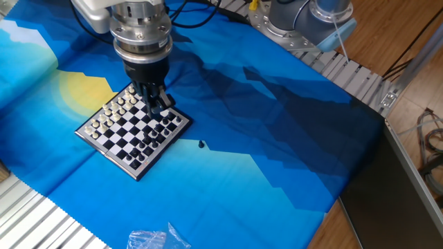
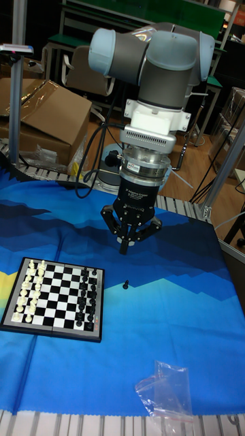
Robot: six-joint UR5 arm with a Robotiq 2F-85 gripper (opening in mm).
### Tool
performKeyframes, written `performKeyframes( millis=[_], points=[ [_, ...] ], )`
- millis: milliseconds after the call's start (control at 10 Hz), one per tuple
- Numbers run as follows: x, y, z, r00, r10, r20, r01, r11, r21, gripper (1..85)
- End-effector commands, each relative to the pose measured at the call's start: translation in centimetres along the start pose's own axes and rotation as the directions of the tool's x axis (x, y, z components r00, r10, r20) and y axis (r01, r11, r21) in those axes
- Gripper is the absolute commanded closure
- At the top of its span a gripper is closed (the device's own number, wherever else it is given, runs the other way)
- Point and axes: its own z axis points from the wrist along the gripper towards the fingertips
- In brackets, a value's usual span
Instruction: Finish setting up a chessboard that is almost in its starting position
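Observation:
The chessboard point(image 1: 131, 131) lies on the blue cloth at the left, white pieces along one side and black pieces along the other; in the tall fixed view the chessboard point(image 2: 58, 298) is at lower left. One small black piece point(image 1: 201, 144) stands off the board on the cloth, just right of it point(image 2: 126, 284). My gripper point(image 2: 124, 248) hangs above the cloth, off to one side of that loose piece, its fingers drawn together to a point with nothing visible between them. In the fixed view the gripper point(image 1: 159, 104) overlaps the board's far right corner.
A crumpled clear plastic bag point(image 1: 156, 238) lies near the front edge of the cloth point(image 2: 165, 390). The arm's base point(image 1: 304, 21) sits at the back on the ribbed metal table. A cardboard box point(image 2: 47, 116) stands behind the table at left.

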Motion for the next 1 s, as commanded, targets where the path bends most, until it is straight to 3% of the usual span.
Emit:
performKeyframes(
  millis=[0,300,900],
  points=[
    [-0.18,-0.1,-0.27,1.0,0.025,0.006,-0.025,1.0,0.001,84.7],
    [-0.32,-0.18,-0.3,1.0,0.015,0.009,-0.015,1.0,0.007,84.7],
    [-0.96,-0.14,-0.76,1.0,0.022,0.005,-0.022,0.999,-0.027,84.7]
  ],
)
